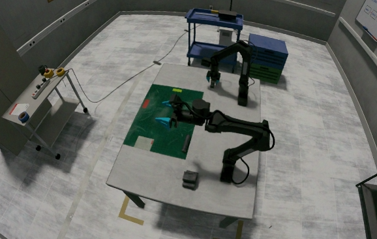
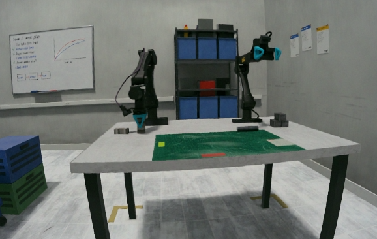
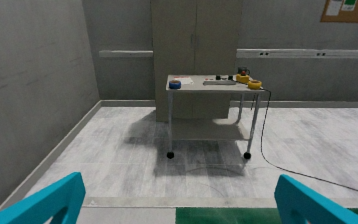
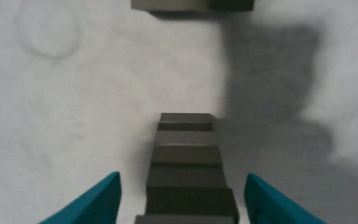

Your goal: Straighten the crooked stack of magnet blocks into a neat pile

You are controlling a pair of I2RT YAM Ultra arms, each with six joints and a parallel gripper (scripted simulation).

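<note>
The stack of dark grey magnet blocks (image 1: 212, 85) (image 2: 141, 130) (image 4: 185, 155) stands upright on the table. In the right wrist view its layers show as steps, their side edges slightly out of line; its top block is cut off by the lower edge. My right gripper (image 1: 212, 80) (image 2: 139, 121) (image 4: 183, 182) points down over the stack, partly open, one finger on each side of the upper blocks, with gaps showing at both sides. My left gripper (image 1: 163, 112) (image 2: 267, 53) (image 3: 179, 182) is wide open and empty, raised high over the green mat, far from the stack.
A flat grey piece (image 2: 121, 130) (image 4: 192, 5) lies near the stack. A pile of dark blocks (image 1: 190, 179) (image 2: 280, 119) sits at the table's other end. The green mat (image 1: 169, 137) (image 2: 237, 147) bears a dark rod (image 1: 186, 143) (image 2: 247, 128) near its edge.
</note>
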